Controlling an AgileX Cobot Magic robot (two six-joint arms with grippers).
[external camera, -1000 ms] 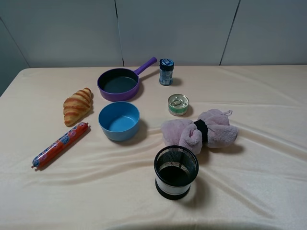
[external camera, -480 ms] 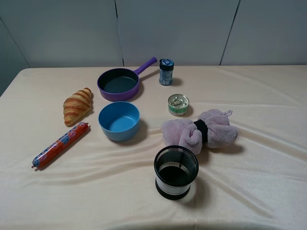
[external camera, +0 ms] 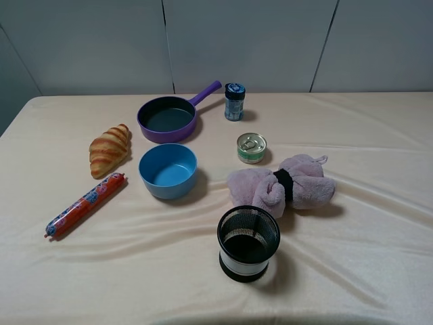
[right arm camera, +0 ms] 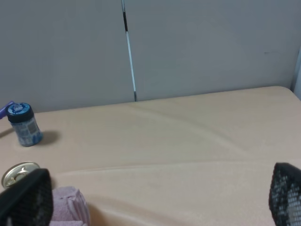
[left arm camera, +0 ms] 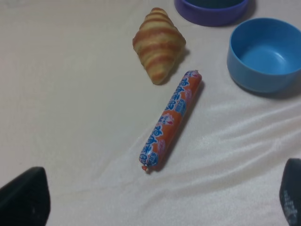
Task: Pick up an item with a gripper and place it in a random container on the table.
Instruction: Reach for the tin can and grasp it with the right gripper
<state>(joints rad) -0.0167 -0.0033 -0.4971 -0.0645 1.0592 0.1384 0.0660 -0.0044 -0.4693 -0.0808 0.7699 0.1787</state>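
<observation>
The small tin can (external camera: pixel 252 147) with a green label and a silver pull-tab lid stands on the cream cloth of the table (external camera: pixel 379 223), just behind a pink plush. Its lid also shows in the right wrist view (right arm camera: pixel 19 173). The black wire-mesh cup (external camera: pixel 248 242) with a white lower band stands upright and empty near the front edge. No arm shows in the exterior high view. My left gripper (left arm camera: pixel 157 207) is open and empty above an orange sausage (left arm camera: pixel 170 120). My right gripper (right arm camera: pixel 155 202) is open and empty, well apart from the can.
A purple pan (external camera: pixel 169 116), a blue-capped jar (external camera: pixel 234 101), a blue bowl (external camera: pixel 168 170), a croissant (external camera: pixel 109 149) and the sausage (external camera: pixel 85 204) lie on the left half. The pink plush (external camera: pixel 281 184) lies between can and cup.
</observation>
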